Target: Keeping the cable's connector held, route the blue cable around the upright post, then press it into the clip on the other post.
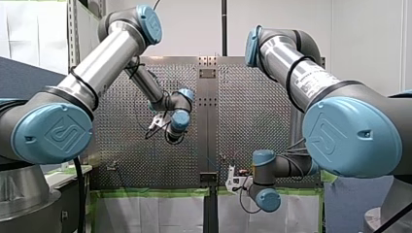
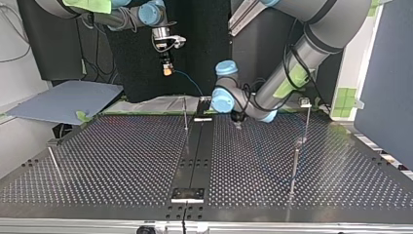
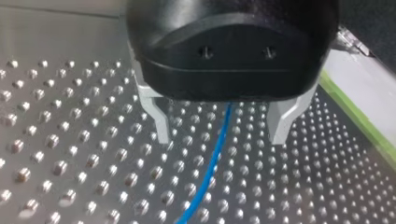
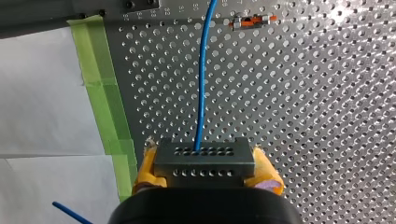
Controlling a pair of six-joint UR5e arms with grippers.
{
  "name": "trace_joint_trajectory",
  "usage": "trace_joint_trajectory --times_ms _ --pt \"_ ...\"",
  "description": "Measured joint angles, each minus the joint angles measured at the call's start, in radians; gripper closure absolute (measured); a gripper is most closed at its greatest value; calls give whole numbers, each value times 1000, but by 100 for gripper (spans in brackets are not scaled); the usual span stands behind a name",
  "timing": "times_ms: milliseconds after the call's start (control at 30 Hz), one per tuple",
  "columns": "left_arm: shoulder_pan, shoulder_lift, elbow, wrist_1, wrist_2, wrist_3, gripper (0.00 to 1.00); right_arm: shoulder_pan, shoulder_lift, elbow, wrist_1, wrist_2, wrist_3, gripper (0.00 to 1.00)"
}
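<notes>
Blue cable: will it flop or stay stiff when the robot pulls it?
Probably floppy: the blue cable hangs in a curve in the top view. Likely light, being so thin. Its end shouldn't slip: yellow pads clamp the connector.

**What the views keep back**

In the left wrist view, the left gripper (image 3: 219,135) has a black body that covers the tops of its metal fingers (image 3: 159,123). The blue cable (image 3: 212,163) comes out from under that body, so its start is hidden. Its other end is cut off by the picture's edge.

In the right wrist view, the yellow pads show on both sides of the connector.

The fitting (image 2: 305,102) atop the tall post (image 2: 296,156) in the top view is too small to make out.
</notes>
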Motion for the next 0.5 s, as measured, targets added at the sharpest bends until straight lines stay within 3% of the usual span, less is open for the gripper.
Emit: trace_joint_trajectory --times_ms 167,500 --pt "-18 -34 0 0 3 6 0 0 0 0 0 -1 -1 100" --pt "-42 -51 0 20 65 9 0 2 0 0 -6 -33 -4 100"
